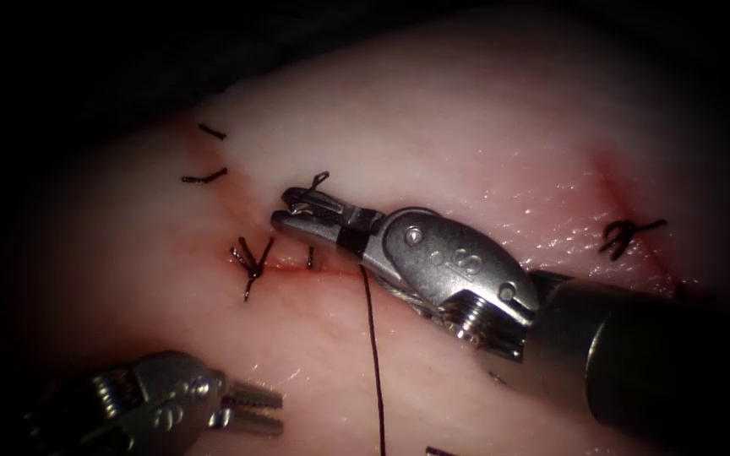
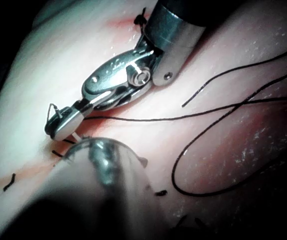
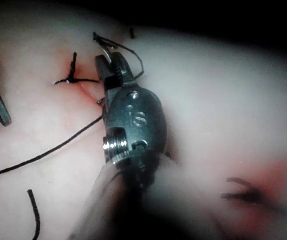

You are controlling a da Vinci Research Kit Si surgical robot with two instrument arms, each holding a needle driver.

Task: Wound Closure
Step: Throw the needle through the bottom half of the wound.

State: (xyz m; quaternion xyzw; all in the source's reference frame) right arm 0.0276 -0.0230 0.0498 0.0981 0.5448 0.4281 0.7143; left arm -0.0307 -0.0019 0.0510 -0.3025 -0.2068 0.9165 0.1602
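Observation:
The right tool (image 1: pixel 280 209) lies over the cut (image 1: pixel 297 268) in the tissue (image 1: pixel 466 127). Its jaws are shut on a thin curved piece that looks like the needle (image 1: pixel 318 179), and its thread curls up just past the jaws. From close, the needle (image 3: pixel 131 50) lies across the right tool's jaws and seems to run down into the tissue. The dark thread (image 1: pixel 373 355) runs out from under this tool toward the near edge. The left tool (image 1: pixel 257 409) hovers near and to the left of the cut, jaws slightly open and holding nothing.
A tied stitch with cut ends (image 1: pixel 251 262) sits at the cut just left of the right tool. Other stitches lie farther back on the left (image 1: pixel 204 177) and far right (image 1: pixel 627 232). Loose thread (image 2: pixel 223 112) loops over the tissue beside the right tool's shaft.

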